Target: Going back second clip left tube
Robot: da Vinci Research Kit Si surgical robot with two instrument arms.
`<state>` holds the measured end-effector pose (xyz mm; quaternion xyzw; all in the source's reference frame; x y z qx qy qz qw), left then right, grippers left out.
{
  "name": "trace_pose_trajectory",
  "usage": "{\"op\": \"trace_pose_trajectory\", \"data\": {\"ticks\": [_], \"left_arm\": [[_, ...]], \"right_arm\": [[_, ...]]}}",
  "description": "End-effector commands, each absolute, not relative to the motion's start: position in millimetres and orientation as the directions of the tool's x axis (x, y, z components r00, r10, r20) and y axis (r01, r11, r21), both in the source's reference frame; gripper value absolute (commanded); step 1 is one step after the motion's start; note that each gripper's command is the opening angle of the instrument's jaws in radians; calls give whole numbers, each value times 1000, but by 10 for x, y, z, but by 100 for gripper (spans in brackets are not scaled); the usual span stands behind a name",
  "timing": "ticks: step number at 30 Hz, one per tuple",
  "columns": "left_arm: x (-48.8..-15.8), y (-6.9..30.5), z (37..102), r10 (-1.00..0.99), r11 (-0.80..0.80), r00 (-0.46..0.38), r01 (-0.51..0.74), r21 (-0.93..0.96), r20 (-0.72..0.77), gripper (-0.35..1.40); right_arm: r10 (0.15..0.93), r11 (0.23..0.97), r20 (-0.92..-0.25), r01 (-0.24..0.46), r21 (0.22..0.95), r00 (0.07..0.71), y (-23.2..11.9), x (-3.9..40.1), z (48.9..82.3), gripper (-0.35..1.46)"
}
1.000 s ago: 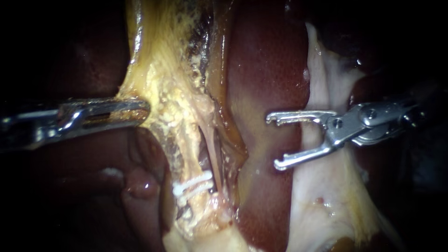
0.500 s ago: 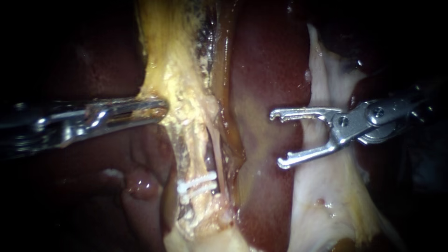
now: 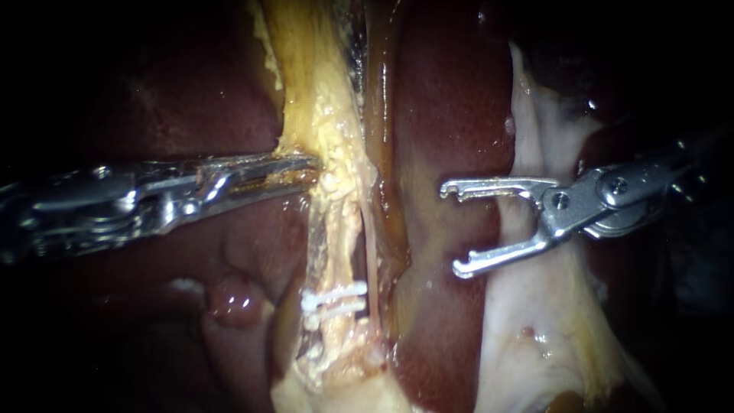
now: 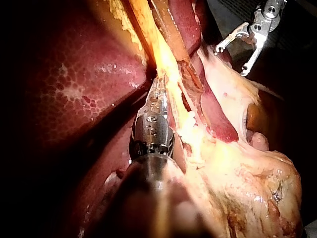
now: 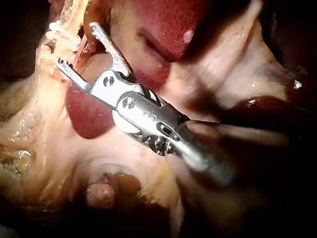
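Gripping the yellowish tissue strand (image 3: 325,130) just above the left tube (image 3: 336,237), the left instrument (image 3: 302,164) is clamping it from both sides; the left wrist view (image 4: 158,91) is showing the same bite, with the strand running taut ahead of the jaws. Two white clips (image 3: 334,300) are sitting close together across the tube, low down near its base. Whether they are also catching the thin strand (image 3: 372,252) beside it is hard to tell in the endoscope view. The right instrument (image 3: 453,228) is hovering over the liver (image 3: 451,115) with jaws wide apart and nothing between them. It is well apart from the clips, between the tube and the pale tissue sheet (image 3: 535,329). In the right wrist view (image 5: 77,44) the open tips are pointing toward the clipped area but touching nothing. The step reads as moving the gripped strand to the right with the left instrument. Doing it well probably means shifting the strand gently, the right jaws kept still and lifted off the liver surface. The lower tip should not drag across the pale sheet, and the left grip should be moved steadily so the clips are not being tugged.
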<state>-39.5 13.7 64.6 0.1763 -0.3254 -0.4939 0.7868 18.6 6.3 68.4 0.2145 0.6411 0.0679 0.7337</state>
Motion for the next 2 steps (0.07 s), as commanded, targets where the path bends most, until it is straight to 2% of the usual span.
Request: {"op": "trace_pose_trajectory", "data": {"ticks": [1, 2], "left_arm": [[-395, 137, 645, -892, 450, 300, 663, 598, 338, -35], [-395, 137, 644, -892, 450, 300, 663, 598, 338, -35]], "right_arm": [[375, 899, -912, 175, 402, 169, 63, 186, 683, 60], [375, 899, -912, 175, 402, 169, 63, 186, 682, 60]]}}
